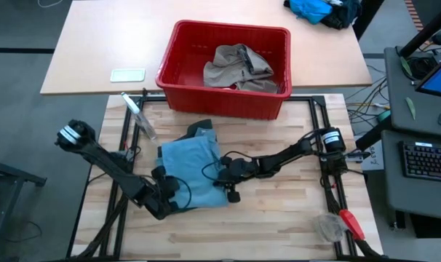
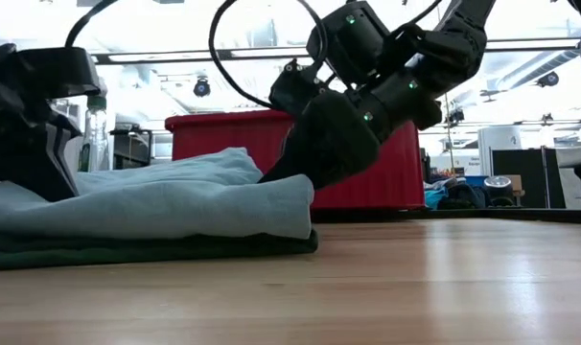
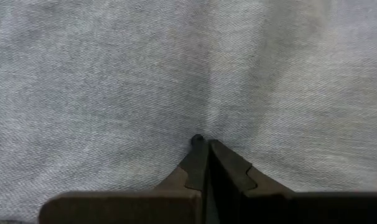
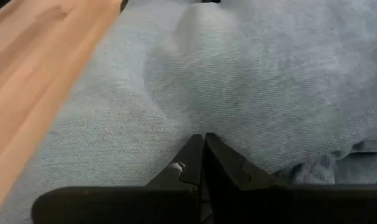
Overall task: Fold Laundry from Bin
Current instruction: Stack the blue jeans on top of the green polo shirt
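Observation:
Folded light blue denim trousers point(image 1: 188, 166) lie in the middle of the table on top of dark green shorts point(image 2: 127, 251), whose edge shows beneath them. A khaki-taupe piece point(image 1: 235, 67) lies crumpled inside the red bin point(image 1: 228, 103) at the table's far edge. My left gripper point(image 1: 175, 191) is shut at the trousers' near left part. My right gripper point(image 1: 219, 173) is shut at their right edge. My left gripper has its shut fingertips point(image 3: 200, 144) set against the trousers' top layer point(image 3: 204, 118), slanting steeply down from the near left. A faint crease runs away from the tips. The trousers lie flat on the shorts. My right gripper has its shut fingertips point(image 4: 200, 142) on the trousers' top layer point(image 4: 195, 112) near the right folded edge point(image 2: 290, 196). It slants down from the table's right. The cloth bulges slightly ahead of the tips.
A clear bottle point(image 1: 139, 116) stands at the far left of the table. A red-handled tool point(image 1: 349, 222) lies at the near right corner. On the table behind the bin are a white flat object point(image 1: 127, 74) and a bright blue cloth heap point(image 1: 315, 9).

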Robot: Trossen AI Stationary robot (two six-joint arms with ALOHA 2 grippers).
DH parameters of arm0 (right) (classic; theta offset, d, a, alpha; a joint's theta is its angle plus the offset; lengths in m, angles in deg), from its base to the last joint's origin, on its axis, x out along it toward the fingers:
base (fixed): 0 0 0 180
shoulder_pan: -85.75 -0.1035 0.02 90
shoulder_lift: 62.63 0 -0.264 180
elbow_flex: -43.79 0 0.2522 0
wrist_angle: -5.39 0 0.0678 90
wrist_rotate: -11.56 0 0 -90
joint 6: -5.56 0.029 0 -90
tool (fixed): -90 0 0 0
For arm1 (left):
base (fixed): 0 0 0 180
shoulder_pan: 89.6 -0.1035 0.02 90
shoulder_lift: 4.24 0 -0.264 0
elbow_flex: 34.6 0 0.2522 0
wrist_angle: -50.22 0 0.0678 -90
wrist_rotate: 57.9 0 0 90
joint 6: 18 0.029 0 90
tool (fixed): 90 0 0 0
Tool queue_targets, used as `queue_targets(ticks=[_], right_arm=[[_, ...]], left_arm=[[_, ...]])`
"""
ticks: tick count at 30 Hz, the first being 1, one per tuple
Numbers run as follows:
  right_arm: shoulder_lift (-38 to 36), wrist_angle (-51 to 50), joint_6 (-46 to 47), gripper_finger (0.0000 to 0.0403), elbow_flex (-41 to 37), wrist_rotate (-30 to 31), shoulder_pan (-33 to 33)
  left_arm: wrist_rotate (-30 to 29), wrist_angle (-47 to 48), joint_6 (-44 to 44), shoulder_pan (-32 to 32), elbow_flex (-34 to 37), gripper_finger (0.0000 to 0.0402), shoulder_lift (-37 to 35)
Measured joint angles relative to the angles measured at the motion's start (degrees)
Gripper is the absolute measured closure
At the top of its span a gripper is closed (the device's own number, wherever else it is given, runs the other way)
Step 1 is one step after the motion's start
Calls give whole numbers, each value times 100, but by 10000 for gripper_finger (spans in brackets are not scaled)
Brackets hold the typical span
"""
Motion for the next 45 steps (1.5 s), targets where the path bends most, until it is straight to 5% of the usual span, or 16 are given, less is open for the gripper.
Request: queue_targets(ticks=[13, 28, 38, 45], right_arm=[[-495, -100, 45, 394, -20, 103, -118], [-455, -86, -88, 394, -20, 41, -772], [-444, -716, 90, 394, -38, -1, -794], [-469, -890, 109, 394, -61, 1, -783]], left_arm=[[250, 1490, 50, 204, -1012, 402, -157], [260, 387, -109, 651, -1032, 402, 282], [311, 303, -533, 658, -1058, 402, 1317], [401, 429, -543, 667, -1129, 402, 1238]])
